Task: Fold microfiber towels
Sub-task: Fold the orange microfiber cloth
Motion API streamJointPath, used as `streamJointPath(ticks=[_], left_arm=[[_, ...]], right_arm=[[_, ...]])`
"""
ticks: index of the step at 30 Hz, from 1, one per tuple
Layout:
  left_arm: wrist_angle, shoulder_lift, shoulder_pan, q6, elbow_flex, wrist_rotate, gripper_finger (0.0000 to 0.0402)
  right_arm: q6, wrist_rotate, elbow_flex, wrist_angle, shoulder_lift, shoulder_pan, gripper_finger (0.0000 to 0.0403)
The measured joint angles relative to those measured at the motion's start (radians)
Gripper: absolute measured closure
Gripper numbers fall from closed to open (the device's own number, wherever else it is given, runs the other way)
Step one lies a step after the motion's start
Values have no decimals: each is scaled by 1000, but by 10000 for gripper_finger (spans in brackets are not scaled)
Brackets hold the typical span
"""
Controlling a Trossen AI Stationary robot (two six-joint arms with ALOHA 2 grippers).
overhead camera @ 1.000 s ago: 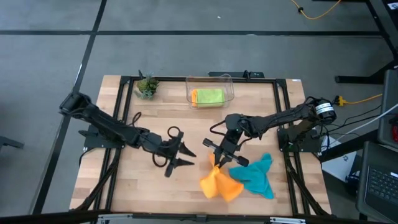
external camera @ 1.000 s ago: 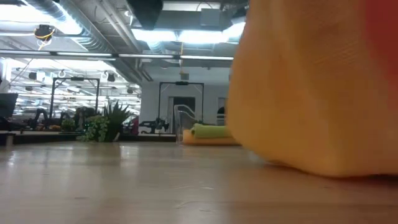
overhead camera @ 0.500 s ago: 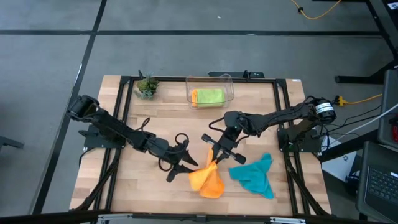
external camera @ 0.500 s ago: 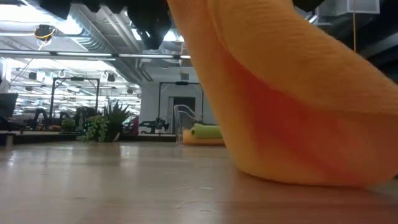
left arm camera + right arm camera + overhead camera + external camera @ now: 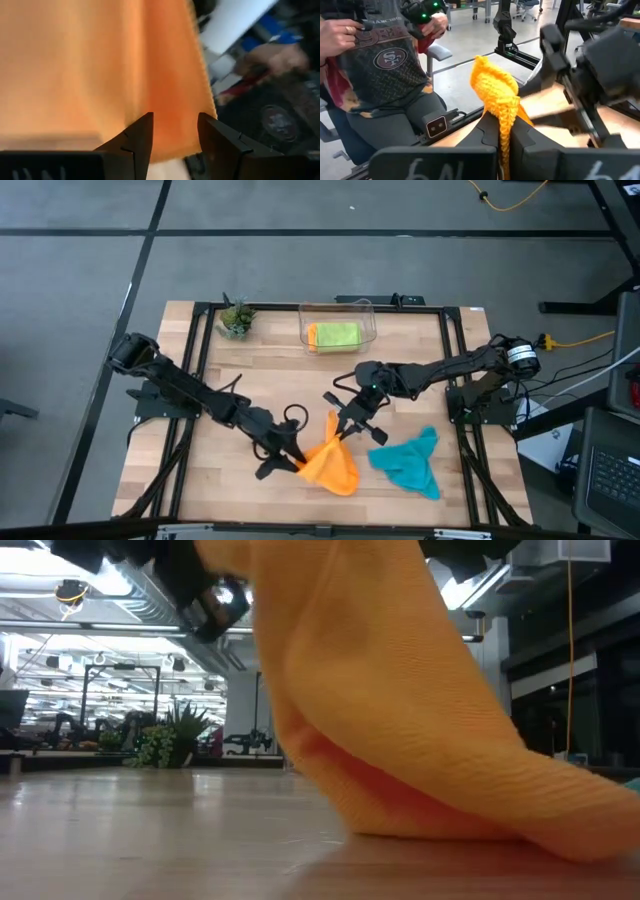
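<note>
An orange towel [image 5: 330,462] hangs from my right gripper [image 5: 338,428], which is shut on its top; its lower part rests on the table [image 5: 430,830]. My left gripper [image 5: 292,457] is open at the towel's left edge. In the left wrist view its fingers [image 5: 141,134] stand to either side of the cloth's lower edge [image 5: 175,145]. A teal towel [image 5: 410,462] lies crumpled at the near right. A lime green towel [image 5: 335,334] lies folded in the clear bin. My right gripper pinches a bunched corner of the orange towel [image 5: 503,120] between its two fingers, and a tuft of cloth [image 5: 492,85] sticks out past them. The towel hangs from the hold, lower part on the table. My left gripper: I cannot tell whether it touches the towel.
The clear bin [image 5: 367,318] stands at the far middle, and a small potted plant [image 5: 236,318] to its left. A black frame [image 5: 452,360] runs round the tabletop. A seated person [image 5: 385,65] holding controllers shows beyond the table in the right wrist view.
My left gripper has gone down and toward the table's near edge, rolling as it went, up to the orange towel's left edge. The towel's lower part has swung left, away from the teal towel, while its top stayed in my right gripper.
</note>
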Motion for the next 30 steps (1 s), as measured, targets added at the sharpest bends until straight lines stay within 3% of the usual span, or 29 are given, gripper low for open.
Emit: streamJointPath(ticks=[4,11,16,20,27,30], left_arm=[[-78,0,-7,-38,0,-74,254],[-83,0,-10,-26,0,-66,258],[-117,0,-30,-16,0,-105,322],[-123,1,-46,-154,0,-204,392],[-145,-41,-64,-276,21,-225,401],[-246,-104,-64,-276,77,-219,401]], right_arm=[[-4,6,-1,0,0,0,395],[0,50,-1,-2,-2,0,395],[2,54,-1,-3,-2,0,395],[29,78,-1,0,-4,0,395],[43,169,0,-47,-4,0,395],[44,193,0,-81,-4,0,395]])
